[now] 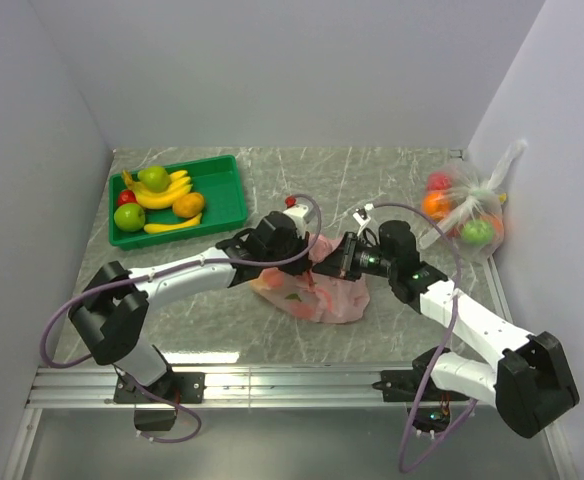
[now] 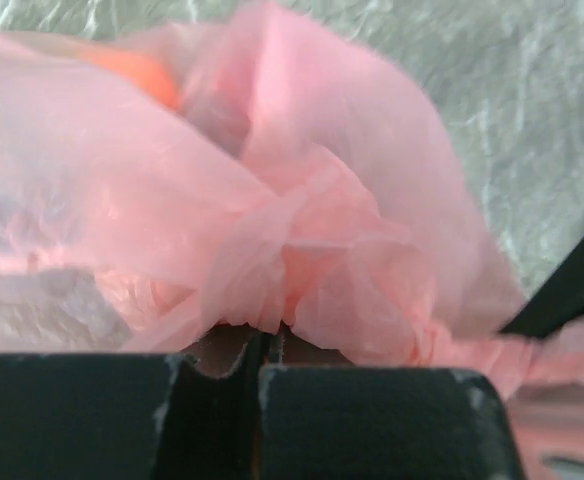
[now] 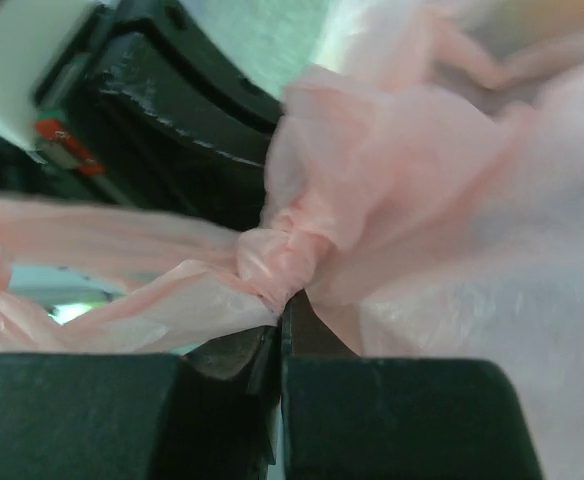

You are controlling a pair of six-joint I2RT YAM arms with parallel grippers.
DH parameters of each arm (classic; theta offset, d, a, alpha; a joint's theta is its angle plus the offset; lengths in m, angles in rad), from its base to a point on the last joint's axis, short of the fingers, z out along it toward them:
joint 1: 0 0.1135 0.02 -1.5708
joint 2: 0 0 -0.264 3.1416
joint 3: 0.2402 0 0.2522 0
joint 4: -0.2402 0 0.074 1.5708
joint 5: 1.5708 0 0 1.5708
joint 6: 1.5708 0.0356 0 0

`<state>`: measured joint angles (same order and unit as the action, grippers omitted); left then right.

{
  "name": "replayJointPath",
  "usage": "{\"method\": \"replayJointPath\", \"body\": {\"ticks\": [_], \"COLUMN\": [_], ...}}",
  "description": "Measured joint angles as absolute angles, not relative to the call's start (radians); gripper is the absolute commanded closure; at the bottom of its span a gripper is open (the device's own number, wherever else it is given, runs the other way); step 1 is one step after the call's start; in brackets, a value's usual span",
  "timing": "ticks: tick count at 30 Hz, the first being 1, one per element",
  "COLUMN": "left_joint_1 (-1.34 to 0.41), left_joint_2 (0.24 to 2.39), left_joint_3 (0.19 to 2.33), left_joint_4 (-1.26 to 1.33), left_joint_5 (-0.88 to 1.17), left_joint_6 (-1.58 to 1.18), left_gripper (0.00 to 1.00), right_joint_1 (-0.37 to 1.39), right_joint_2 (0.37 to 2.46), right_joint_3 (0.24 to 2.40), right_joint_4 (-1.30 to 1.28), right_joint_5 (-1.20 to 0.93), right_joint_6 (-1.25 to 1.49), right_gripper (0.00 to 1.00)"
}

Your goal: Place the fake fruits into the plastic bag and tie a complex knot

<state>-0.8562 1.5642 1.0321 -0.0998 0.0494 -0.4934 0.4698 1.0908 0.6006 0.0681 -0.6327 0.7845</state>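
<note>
Pink plastic bag (image 1: pixel 317 298) sits clamped tight in my left end effector (image 2: pixel 262 350) and right end effector (image 3: pixel 280 340) by the knot (image 3: pixel 277 258); overpulling could tear it or slip free.

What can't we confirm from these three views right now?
- Fruit inside the pink bag: in the top view the left arm and right arm overlap it; the left wrist view shows only an orange blur.
- Turns in the knot: right wrist view, too close and blurred.
- Fruit count in the clear bag: top view, too small, crumpled film.
</note>
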Motion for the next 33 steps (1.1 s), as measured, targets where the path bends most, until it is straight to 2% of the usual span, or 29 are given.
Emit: {"method": "replayJointPath", "body": {"ticks": [4,5,6,11,12,13,16,19,22,23,27,29,30,33], "left_joint_1": [-0.825,-0.82,-0.814,-0.785,-0.78,-0.774,-0.76,-0.752,-0.751,-0.751,-0.75,-0.749,-0.749,-0.745], "left_joint_2": [1.564,1.562,1.559,1.535,1.532,1.528,1.526,1.526,1.526,1.526,1.526,1.526,1.526,1.532], "left_joint_3": [1.007,1.0,0.988,0.921,0.911,0.901,0.887,0.875,0.868,0.868,0.858,0.849,0.844,0.838], "left_joint_4": [-0.04,-0.027,-0.011,0.045,0.052,0.063,0.084,0.113,0.128,0.131,0.17,0.194,0.212,0.268], "left_joint_5": [0.155,0.181,0.214,0.329,0.352,0.375,0.424,0.458,0.479,0.484,0.506,0.518,0.525,0.539], "left_joint_6": [-0.491,-0.491,-0.492,-0.5,-0.503,-0.507,-0.519,-0.537,-0.548,-0.554,-0.581,-0.599,-0.614,-0.659], "left_gripper": [1.0,1.0,1.0,1.0,1.0,1.0,1.0,1.0,1.0,1.0,1.0,1.0,1.0,1.0], "right_joint_1": [0.509,0.518,0.524,0.491,0.469,0.439,0.33,0.252,0.222,0.216,0.214,0.218,0.222,0.255], "right_joint_2": [1.089,1.091,1.095,1.099,1.091,1.075,0.991,0.913,0.934,0.965,1.156,1.247,1.271,1.272], "right_joint_3": [0.571,0.57,0.57,0.673,0.712,0.742,0.785,0.795,0.794,0.794,0.797,0.792,0.783,0.736], "right_joint_4": [0.194,0.211,0.226,0.078,0.014,-0.049,-0.192,-0.276,-0.272,-0.263,-0.236,-0.237,-0.232,-0.189], "right_joint_5": [-0.594,-0.59,-0.59,-0.7,-0.722,-0.746,-0.81,-0.811,-0.815,-0.814,-0.803,-0.796,-0.799,-0.822], "right_joint_6": [0.925,0.95,0.967,0.838,0.773,0.713,0.556,0.459,0.435,0.433,0.429,0.435,0.441,0.483], "right_gripper": [0.98,0.88,0.73,0.62,0.53,0.5,0.52,0.6,0.65,0.64,0.42,0.36,0.31,0.3]}}
